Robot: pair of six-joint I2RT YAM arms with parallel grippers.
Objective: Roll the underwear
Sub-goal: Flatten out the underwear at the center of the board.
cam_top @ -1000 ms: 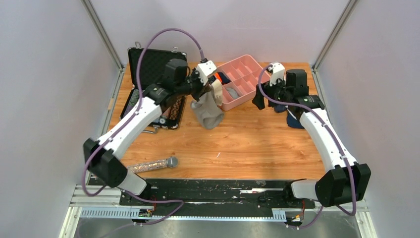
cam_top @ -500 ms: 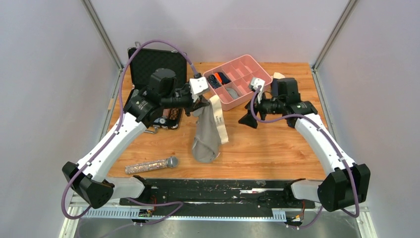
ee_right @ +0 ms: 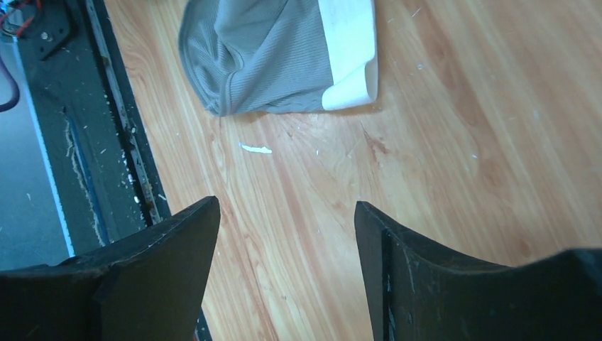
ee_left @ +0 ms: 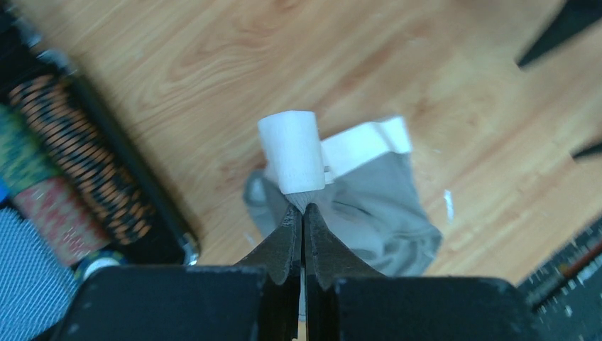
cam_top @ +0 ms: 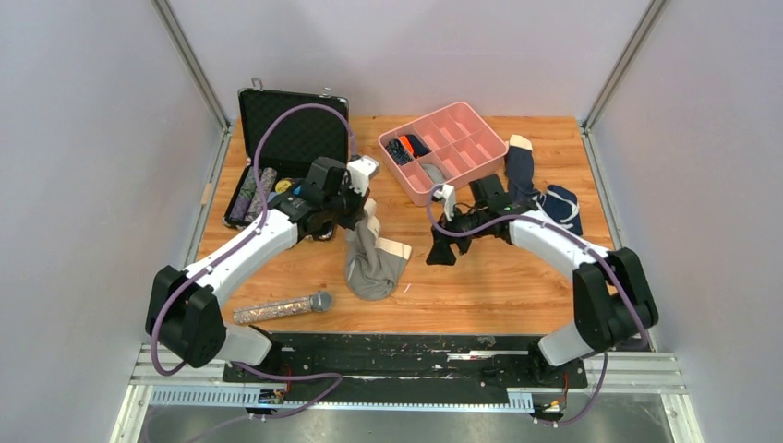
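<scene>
Pinching soft gray-taupe cloth underwear (cam_top: 374, 263) with closed left end effector (ee_left: 303, 209); holding right end effector (ee_right: 284, 213) open, empty, beside it.

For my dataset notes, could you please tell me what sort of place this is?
Probably a lab robot cell: a wooden table boxed in by plain pale walls and metal frame posts, with staged props such as the pink tray.
</scene>
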